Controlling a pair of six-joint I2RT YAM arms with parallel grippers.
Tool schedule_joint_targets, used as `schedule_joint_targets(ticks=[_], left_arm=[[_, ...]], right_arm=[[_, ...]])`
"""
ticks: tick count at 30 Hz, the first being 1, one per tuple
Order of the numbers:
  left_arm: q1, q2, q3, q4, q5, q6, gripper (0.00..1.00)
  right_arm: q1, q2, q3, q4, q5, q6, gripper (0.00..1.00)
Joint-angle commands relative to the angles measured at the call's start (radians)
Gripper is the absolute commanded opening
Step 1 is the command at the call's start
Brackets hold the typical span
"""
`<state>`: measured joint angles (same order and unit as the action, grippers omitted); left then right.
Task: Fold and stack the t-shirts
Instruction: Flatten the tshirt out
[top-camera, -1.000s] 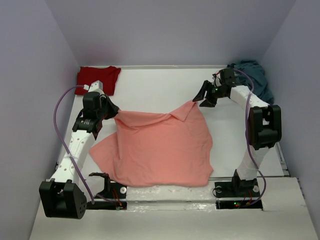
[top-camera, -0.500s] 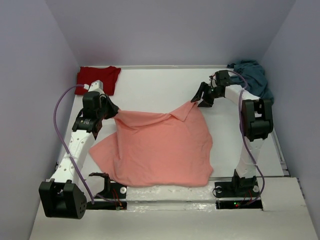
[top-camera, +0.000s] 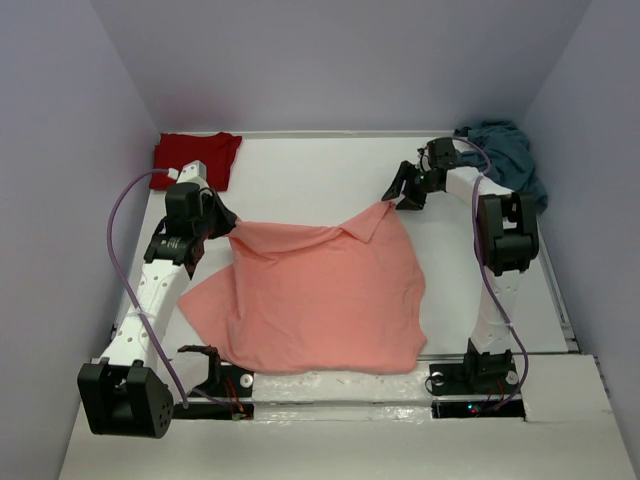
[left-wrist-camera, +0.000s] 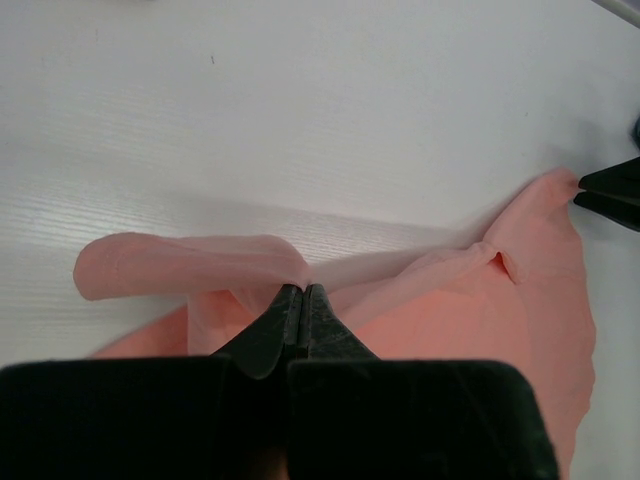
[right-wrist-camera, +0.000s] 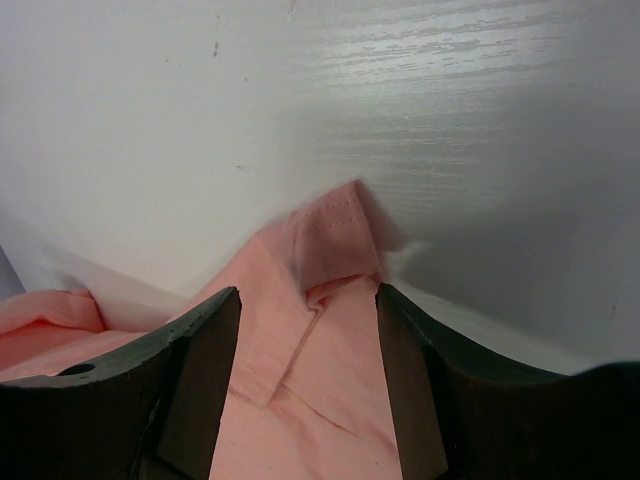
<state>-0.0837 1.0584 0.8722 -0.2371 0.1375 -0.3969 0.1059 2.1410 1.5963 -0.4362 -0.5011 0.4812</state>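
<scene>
A salmon-pink t-shirt (top-camera: 315, 295) lies spread and rumpled over the middle of the table. My left gripper (top-camera: 228, 226) is shut on its far left corner, with the cloth (left-wrist-camera: 200, 262) bunched at the pinched fingertips. My right gripper (top-camera: 400, 192) stands open right at the shirt's far right corner; in the right wrist view that folded corner (right-wrist-camera: 335, 235) lies between the spread fingers (right-wrist-camera: 215, 340), untouched. A dark red t-shirt (top-camera: 196, 155) lies folded at the far left corner of the table. A teal-blue t-shirt (top-camera: 505, 155) is heaped at the far right corner.
The white table (top-camera: 320, 175) is boxed in by pale walls on three sides. The two arm bases (top-camera: 470, 380) stand at the near edge. A purple cable (top-camera: 118, 230) loops beside the left arm.
The right arm has swung its elbow inward and its gripper has edged slightly farther back and left, staying open at the pink shirt's corner. The left gripper and the shirt have not moved.
</scene>
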Motion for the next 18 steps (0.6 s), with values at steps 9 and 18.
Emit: schedule_joint_targets(ticks=[9, 18], left_arm=[[-0.005, -0.012, 0.051, 0.007, -0.009, 0.018, 0.0], [-0.005, -0.012, 0.048, 0.007, -0.009, 0.013, 0.0]], right_arm=[[-0.002, 0.065, 0.06, 0.056, 0.027, -0.009, 0.39], [-0.002, 0.089, 0.125, 0.057, 0.016, 0.011, 0.0]])
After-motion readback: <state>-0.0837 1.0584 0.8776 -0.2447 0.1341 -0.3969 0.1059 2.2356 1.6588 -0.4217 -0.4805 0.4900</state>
